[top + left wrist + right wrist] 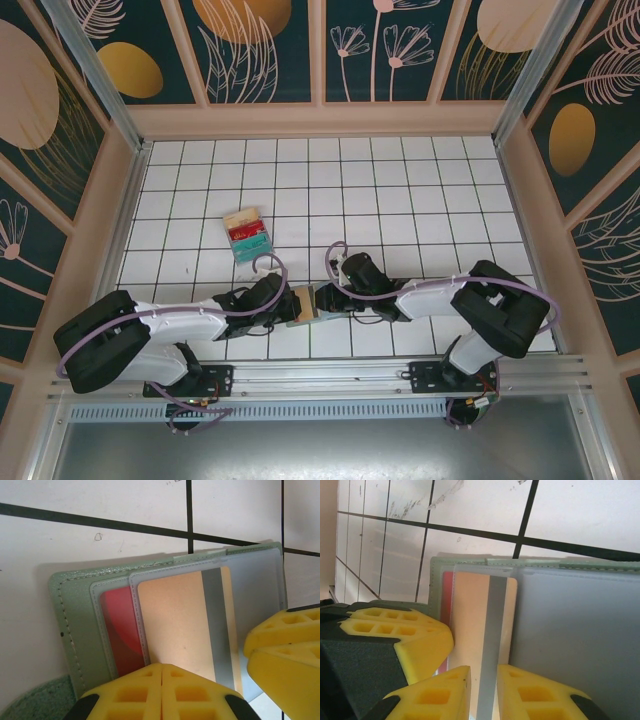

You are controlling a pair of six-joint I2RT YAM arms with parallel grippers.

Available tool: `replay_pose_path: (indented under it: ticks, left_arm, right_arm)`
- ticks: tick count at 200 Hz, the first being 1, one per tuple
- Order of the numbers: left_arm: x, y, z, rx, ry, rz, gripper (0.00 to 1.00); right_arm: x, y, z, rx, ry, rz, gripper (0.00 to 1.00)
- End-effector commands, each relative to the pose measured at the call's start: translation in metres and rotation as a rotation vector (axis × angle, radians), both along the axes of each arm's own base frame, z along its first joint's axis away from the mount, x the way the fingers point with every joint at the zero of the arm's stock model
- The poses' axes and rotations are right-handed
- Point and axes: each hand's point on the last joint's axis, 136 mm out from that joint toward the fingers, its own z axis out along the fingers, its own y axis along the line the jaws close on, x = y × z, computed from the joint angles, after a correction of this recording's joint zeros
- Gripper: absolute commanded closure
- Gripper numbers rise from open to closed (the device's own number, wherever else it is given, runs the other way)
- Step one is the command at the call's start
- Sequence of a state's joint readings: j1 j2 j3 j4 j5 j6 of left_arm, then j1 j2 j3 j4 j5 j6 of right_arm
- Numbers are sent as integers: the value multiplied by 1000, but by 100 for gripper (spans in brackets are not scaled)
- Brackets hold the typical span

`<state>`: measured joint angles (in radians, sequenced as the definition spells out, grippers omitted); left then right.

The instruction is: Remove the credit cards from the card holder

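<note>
Left gripper [162, 692]: we see both pads pressed together with no gap, over the near edge of the open wallet [75, 615]. We can't tell if anything is pinched. Right gripper [484, 695]: narrow gap, and the grey stripe of the tan card [475, 625] shows through it. We can't tell if it is gripped. The tan card sits in a clear stitched pocket, with a red card [120, 630] in the pocket beside it. The wallet lies flat by the near edge of the tabletop [400, 190], mid-width. A stack of cards [247, 233] lies well apart, farther back and left.
</note>
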<state>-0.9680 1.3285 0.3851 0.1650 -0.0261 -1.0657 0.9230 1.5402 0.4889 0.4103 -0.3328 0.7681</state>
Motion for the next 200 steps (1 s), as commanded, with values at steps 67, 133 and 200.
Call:
replay_pose_path:
  ticks: [67, 133, 200]
  left_arm:
    - [-11, 7, -14, 36, 42, -25, 92]
    - [-11, 8, -14, 38, 42, -23, 92]
    - [-11, 18, -11, 70, 25, -5, 93]
  right_arm:
    - [2, 1, -6, -16, 18, -11, 80]
    - [2, 2, -3, -3, 19, -13, 88]
    - [4, -6, -6, -12, 24, -35, 100]
